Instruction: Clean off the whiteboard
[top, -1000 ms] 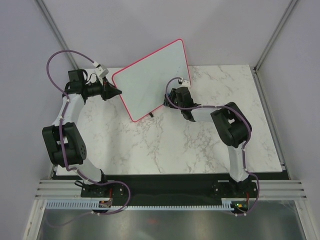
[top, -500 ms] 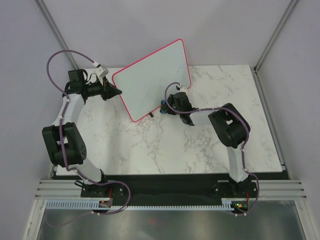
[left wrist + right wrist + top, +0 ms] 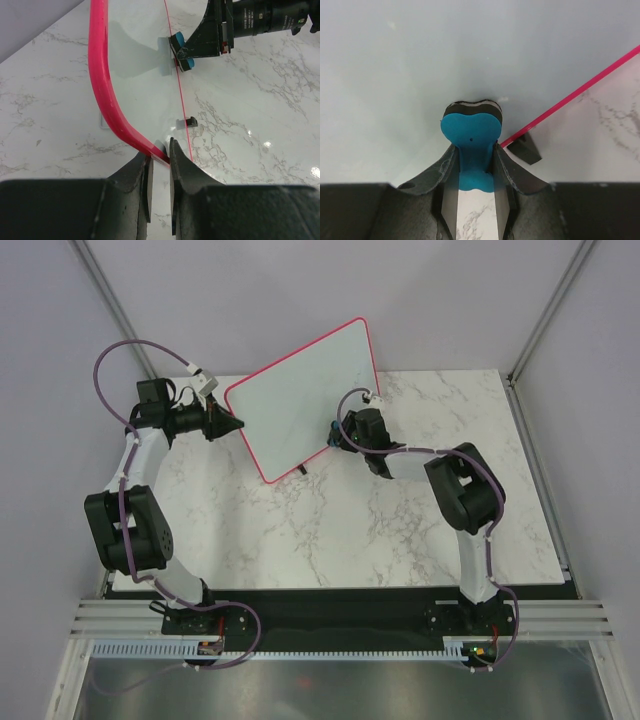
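Left gripper point(image 3: 232, 423): fingers drawn almost together, leaving only a thin gap. The left wrist view shows them point(image 3: 159, 155) pinching the pink frame of the whiteboard point(image 3: 140, 75) along its short left edge. Grip is on the frame only, and the arm reaches in from the left side of the table point(image 3: 330, 530).

Whiteboard point(image 3: 300, 400): stands tilted at the far middle of the table, turned at an angle, with its near edge low and its far corner raised. The face shows no writing in any view. One small black foot point(image 3: 188, 121) rests on the marble beside the lower edge.

Eraser point(image 3: 329, 427): blue body with a dark pad. The right wrist view shows the pad point(image 3: 471, 131) flat against the board face point(image 3: 445, 50), close to the lower frame edge and near the foot point(image 3: 525, 150).

Right gripper point(image 3: 335, 435): fingers point(image 3: 472, 150) closed narrowly on the blue body of the eraser, one on each side. It meets the board at its right-hand lower edge, well apart from the left gripper
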You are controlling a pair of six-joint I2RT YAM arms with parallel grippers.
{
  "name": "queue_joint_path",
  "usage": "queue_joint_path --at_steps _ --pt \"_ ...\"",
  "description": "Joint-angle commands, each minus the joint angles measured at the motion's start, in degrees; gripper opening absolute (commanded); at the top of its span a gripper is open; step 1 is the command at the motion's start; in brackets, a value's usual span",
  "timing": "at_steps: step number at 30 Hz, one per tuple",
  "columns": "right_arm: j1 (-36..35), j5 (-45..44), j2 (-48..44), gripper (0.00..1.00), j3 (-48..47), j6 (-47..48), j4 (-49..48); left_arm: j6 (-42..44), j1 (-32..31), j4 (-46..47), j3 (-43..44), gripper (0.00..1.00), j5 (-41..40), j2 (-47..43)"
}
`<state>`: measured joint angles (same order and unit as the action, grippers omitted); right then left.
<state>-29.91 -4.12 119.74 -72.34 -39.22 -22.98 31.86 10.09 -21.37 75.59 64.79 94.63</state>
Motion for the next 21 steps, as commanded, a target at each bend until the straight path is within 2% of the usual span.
queue_joint_path --at_steps 1,8,12,21 --pt "0.47 -3.96 -0.12 0.0 -0.79 -0.59 -0.05 7.34 -0.16 2.29 1.93 0.02 -2.13 -1.82" --pt "2.75 -0.63 -0.3 0.0 -0.43 1.87 -3.82 7.08 -0.16 2.29 1.66 0.02 -2.39 -1.64" --pt "5.74 0.87 0.84 0.0 -8.06 3.8 -3.3 7.78 -0.07 1.24 1.58 0.02 -2.57 -1.73" --pt "7.67 -4.84 3.83 0.0 -23.45 10.65 -0.13 8.84 -0.16 0.8 0.26 0.02 -2.48 -2.26"
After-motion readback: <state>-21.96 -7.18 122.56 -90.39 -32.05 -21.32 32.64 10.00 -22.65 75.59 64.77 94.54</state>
